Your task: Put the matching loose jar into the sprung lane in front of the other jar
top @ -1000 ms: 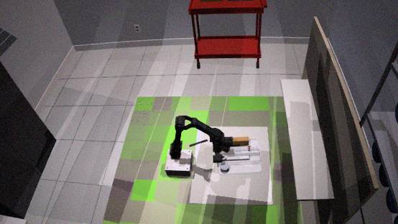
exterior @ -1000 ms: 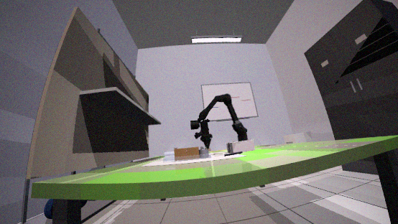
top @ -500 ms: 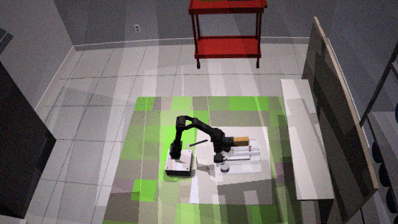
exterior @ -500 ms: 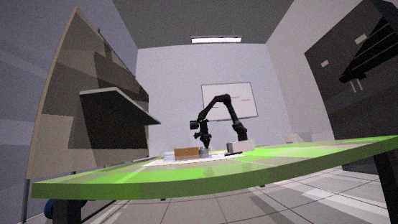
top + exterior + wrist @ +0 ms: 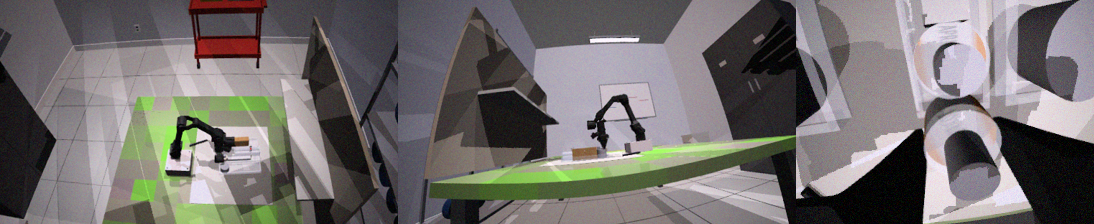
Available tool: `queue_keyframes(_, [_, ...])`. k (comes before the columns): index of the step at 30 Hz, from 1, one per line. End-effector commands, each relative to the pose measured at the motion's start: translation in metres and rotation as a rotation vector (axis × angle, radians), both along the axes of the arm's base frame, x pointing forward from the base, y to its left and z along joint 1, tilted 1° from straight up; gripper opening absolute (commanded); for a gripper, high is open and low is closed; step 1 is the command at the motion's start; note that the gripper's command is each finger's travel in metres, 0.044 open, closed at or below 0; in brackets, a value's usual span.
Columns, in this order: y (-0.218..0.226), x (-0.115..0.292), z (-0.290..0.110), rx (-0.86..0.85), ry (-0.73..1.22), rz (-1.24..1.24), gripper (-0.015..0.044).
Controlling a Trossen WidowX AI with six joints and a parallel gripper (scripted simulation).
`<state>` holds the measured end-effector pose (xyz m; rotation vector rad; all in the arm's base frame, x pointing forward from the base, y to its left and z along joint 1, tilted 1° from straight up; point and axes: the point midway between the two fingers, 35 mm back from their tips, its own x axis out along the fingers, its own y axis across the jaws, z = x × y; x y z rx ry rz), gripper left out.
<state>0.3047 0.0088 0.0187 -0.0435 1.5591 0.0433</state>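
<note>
My gripper (image 5: 219, 157) (image 5: 602, 145) is shut on a pale jar with a dark lid (image 5: 962, 145), held between the two dark fingers in the wrist view. It stands low at the front end of the clear sprung lane (image 5: 246, 154) (image 5: 944, 3). A matching pale jar (image 5: 952, 66) stands in the lane just beyond the held one; the two look close or touching. The pusher plate behind it is hard to make out. In the exterior view a grey jar (image 5: 601, 153) shows right under the fingers.
Another jar with a dark body (image 5: 1049, 46) lies at the right of the lane, and a grey jar (image 5: 225, 167) stands by the fixture's front corner. A brown box (image 5: 241, 141) (image 5: 584, 153) sits behind the lanes. The arm's base (image 5: 179, 163) is at the left.
</note>
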Motion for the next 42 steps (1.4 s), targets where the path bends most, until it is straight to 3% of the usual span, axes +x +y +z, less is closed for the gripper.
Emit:
queue_keyframes(1, [0.0, 0.013, 0.003, -0.003, -0.031, -0.004, 0.0])
queue_keyframes(42, [0.001, 0.028, 0.007, -0.003, -0.032, -0.004, 0.0])
